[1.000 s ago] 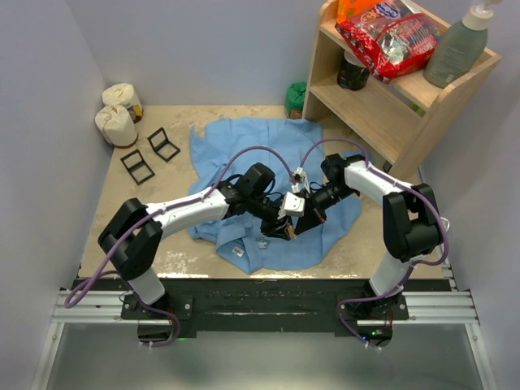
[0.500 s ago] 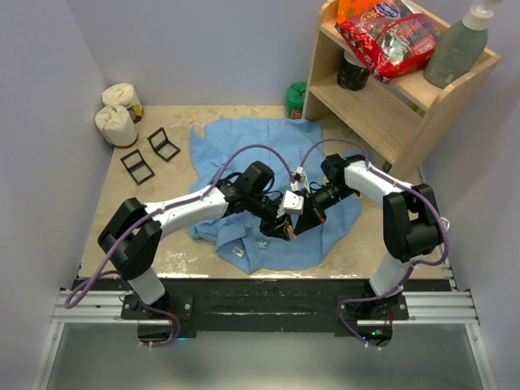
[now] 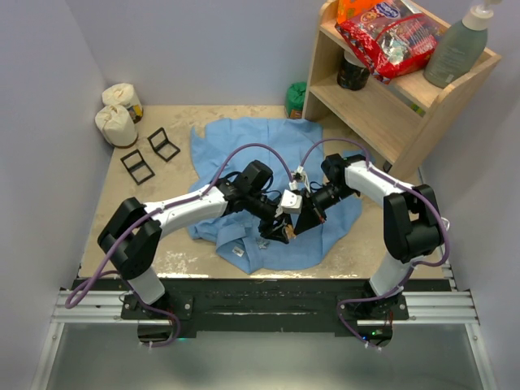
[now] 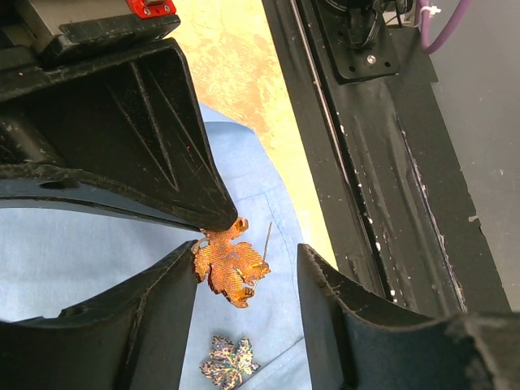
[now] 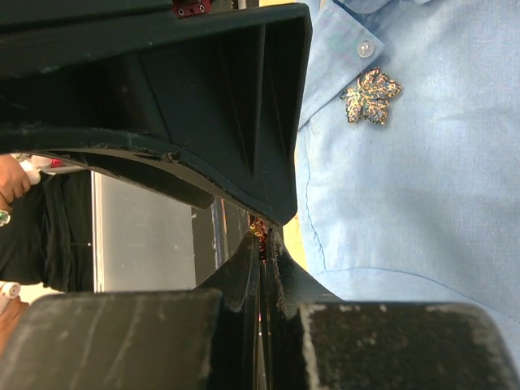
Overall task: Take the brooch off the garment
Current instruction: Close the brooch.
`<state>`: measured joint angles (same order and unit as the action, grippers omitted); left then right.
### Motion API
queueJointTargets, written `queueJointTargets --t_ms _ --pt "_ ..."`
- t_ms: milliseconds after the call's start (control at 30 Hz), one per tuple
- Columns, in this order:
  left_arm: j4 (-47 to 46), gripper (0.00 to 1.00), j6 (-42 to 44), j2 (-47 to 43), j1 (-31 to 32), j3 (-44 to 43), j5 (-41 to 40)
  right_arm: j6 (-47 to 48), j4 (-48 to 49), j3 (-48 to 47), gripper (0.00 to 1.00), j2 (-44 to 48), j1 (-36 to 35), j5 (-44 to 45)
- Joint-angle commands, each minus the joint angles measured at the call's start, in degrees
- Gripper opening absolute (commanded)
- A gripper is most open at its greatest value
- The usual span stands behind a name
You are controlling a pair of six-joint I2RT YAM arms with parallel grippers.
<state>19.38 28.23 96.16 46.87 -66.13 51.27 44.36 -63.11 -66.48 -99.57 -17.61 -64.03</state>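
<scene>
Shirt [image 3: 244, 140]: light blue and rumpled, spread over the middle of the tabletop [image 3: 114, 188], with both arms above its near part.
Brooch [image 4: 230, 264]: an orange-gold leaf hanging over the shirt's front, close to the near edge of the tabletop. It is caught by its upper edge. A thin pin sticks out beside it, and I can't tell whether the pin is clear of the cloth.
Right claw [image 5: 262, 240]: fingers together and pinched on the brooch. From its own camera only a sliver of orange shows between the tips.
Left claw [image 4: 248, 253]: fingers apart, one on each side of the brooch. One finger is right against the leaf's edge and the other is clear of it. It grips nothing.
Silver brooch [image 5: 371, 95]: a second, glittery leaf lying flat on the shirt, just beside the orange one and near a white button [image 5: 365, 49].
Arms: they reach in from either side and meet tip to tip over the shirt.
Shelf [image 3: 366, 110]: a wooden unit at the far right corner, with a red bag [image 3: 388, 34] and a grey-green pump bottle [image 3: 455, 50] on top and a dark jar [image 3: 352, 71] on the lower level.
Green item [image 3: 296, 99]: on the tabletop just left of the shelf, at the shirt's far edge.
Far left: two white bundles [image 3: 118, 115] by the wall, with two small black frames [image 3: 150, 154] beside them, apart from the shirt.
</scene>
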Motion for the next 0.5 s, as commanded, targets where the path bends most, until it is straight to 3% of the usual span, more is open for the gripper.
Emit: queueJointTargets --t_ms 0,233,467 --pt "0.6 0.56 -1.0 -1.9 0.4 -1.4 6.0 -0.1 3.3 -0.2 0.00 1.9 0.7 0.5" --pt "-5.5 0.48 -7.8 -1.9 -0.5 0.6 6.7 -0.6 3.7 -0.1 0.00 2.2 0.9 0.8" --pt "-6.5 0.44 -8.6 -1.7 -0.6 1.0 6.4 -1.0 4.0 0.0 0.00 2.5 1.0 0.8"
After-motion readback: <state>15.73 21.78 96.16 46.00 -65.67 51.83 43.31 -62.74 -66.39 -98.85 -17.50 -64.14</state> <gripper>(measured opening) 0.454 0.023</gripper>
